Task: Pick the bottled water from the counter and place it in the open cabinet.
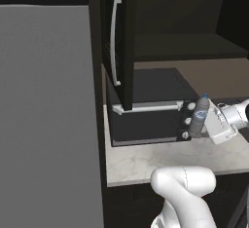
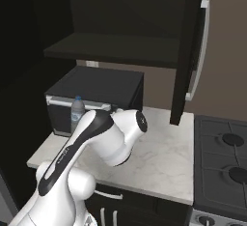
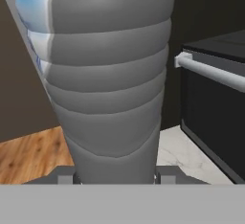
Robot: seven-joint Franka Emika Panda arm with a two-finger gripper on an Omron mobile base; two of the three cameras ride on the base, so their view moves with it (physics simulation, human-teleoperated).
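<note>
One bottled water [image 1: 199,116] is seen held upright, slightly tilted, above the marble ledge [image 1: 160,159] in front of the single black microwave [image 1: 146,106], near that appliance's right-hand control knobs [image 1: 186,121], of which three can be counted. The bottle is gripped by the gripper [image 1: 210,123] of the white arm, which is reached in from the right of the left base view; the two fingers are clamped on the bottle's lower body, as is shown in the hand view, where the ribbed clear plastic [image 3: 110,74] is pressed between the finger tips [image 3: 67,177]. A blue cap and a bluish-grey label band are visible on the bottle, but no brand or lettering can be read on it. In the right base view the bottle's top [image 2: 77,108] is seen behind the arm's elbow, before the microwave's silver handle.

One open cabinet [image 1: 189,47] is shown above the microwave, its dark shelf bare in the part visible and its two doors [image 1: 118,42] swung outward, each fitted with a single long silver bar handle [image 1: 114,41]. A stovetop [image 2: 222,157] with two burners in view is seen at the right of the ledge. A grey panel [image 1: 46,115] is shown at the left.
</note>
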